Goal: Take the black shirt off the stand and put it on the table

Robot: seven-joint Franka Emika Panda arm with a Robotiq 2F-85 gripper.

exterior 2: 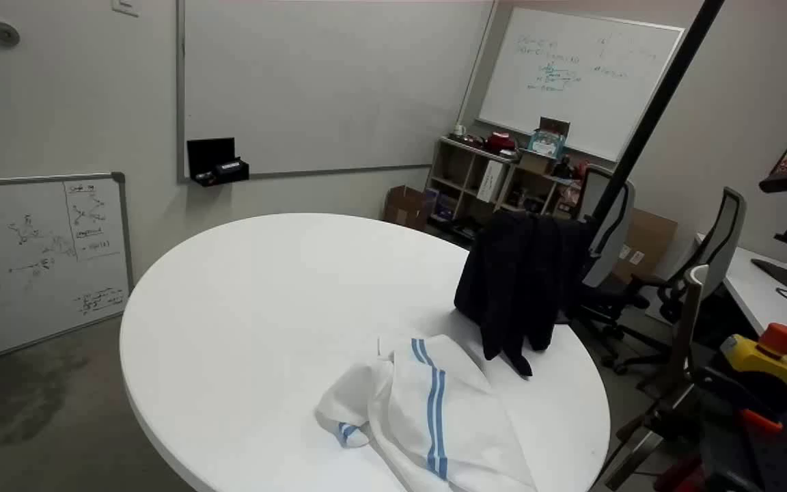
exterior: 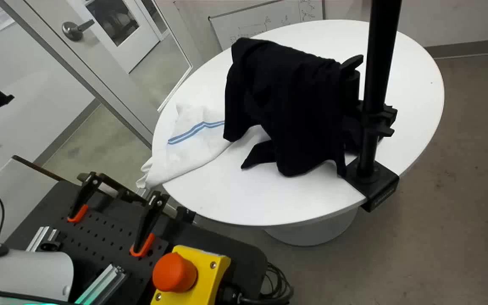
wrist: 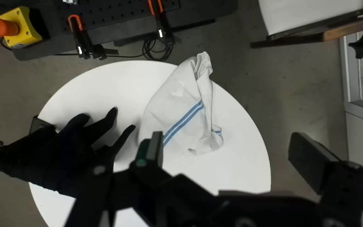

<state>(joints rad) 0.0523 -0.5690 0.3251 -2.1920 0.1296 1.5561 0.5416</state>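
The black shirt hangs draped over the horizontal bar of the black stand, its lower ends hanging down close to the white table. The shirt, the stand's pole and the table also show in an exterior view. The bar is mostly hidden under the fabric. The stand's square base sits at the table's edge. In the wrist view my gripper is open and empty, high above the table. The shirt lies left of the fingers, partly hidden behind the gripper. Neither exterior view shows the gripper.
A white cloth with blue stripes lies crumpled on the table beside the shirt, partly over the edge. A dark bench with orange-tipped clamps and a yellow box with an orange button stands near the table.
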